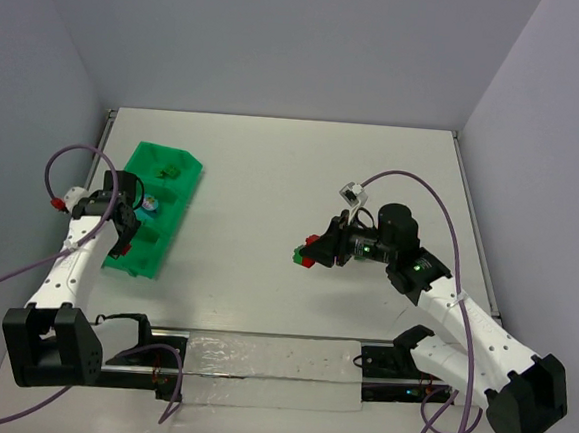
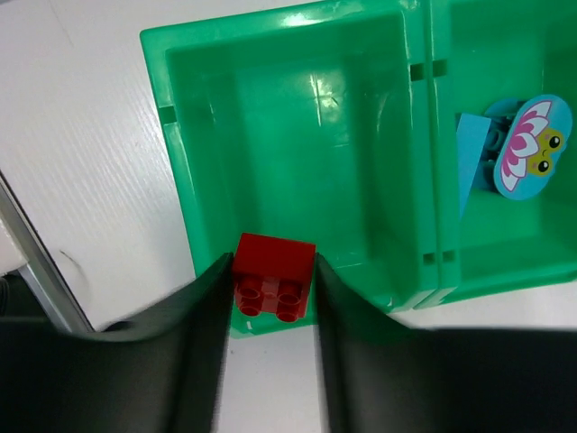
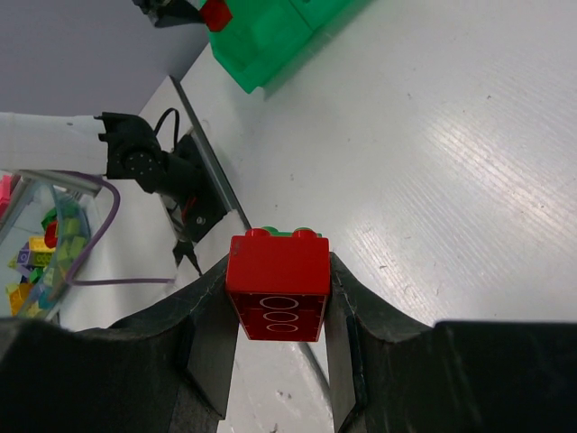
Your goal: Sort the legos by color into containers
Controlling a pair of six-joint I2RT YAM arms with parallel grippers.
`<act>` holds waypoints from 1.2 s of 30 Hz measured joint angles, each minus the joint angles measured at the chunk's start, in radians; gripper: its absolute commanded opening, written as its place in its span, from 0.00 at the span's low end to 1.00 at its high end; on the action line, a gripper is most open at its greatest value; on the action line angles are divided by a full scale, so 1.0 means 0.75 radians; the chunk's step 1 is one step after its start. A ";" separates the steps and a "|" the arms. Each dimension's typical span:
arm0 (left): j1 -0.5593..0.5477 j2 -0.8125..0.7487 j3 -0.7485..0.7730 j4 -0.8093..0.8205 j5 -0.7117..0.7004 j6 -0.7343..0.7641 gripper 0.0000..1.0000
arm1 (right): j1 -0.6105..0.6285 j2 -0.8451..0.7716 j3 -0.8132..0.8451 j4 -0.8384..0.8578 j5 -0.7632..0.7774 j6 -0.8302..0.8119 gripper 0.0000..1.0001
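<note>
My left gripper [image 1: 122,235] [image 2: 270,280] is opening to let go of a red brick [image 2: 273,273] over the near end compartment of the green tray [image 1: 138,257] [image 2: 194,225]. That compartment shows no other brick. The neighbouring compartment holds a teal piece with a flower sticker [image 2: 532,144] [image 1: 150,204] and a blue brick [image 2: 471,155]. A green brick [image 1: 171,172] lies in a farther compartment. My right gripper [image 1: 312,250] [image 3: 277,271] is shut on another red brick [image 3: 277,287] at the table's middle. A green brick [image 3: 287,231] [image 1: 297,261] peeks out just beyond it.
A clear plastic sheet [image 1: 267,370] covers the rail at the near edge between the arm bases. A clear bin of loose coloured bricks [image 3: 41,244] sits off the table's near side. The tray [image 3: 270,36] shows far off in the right wrist view.
</note>
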 measured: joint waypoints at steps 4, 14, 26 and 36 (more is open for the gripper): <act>0.001 0.001 -0.005 0.019 0.013 -0.001 0.89 | 0.000 0.000 0.000 0.000 0.000 0.001 0.23; -0.079 -0.198 -0.001 0.200 0.253 0.252 0.83 | 0.000 0.066 0.019 -0.042 0.062 0.026 0.28; -0.486 -0.153 0.143 0.263 0.310 0.396 0.83 | 0.068 0.569 0.131 -0.151 0.365 0.098 0.29; -0.631 -0.093 0.143 0.267 0.341 0.408 0.84 | 0.092 0.860 0.149 -0.049 0.417 0.209 0.39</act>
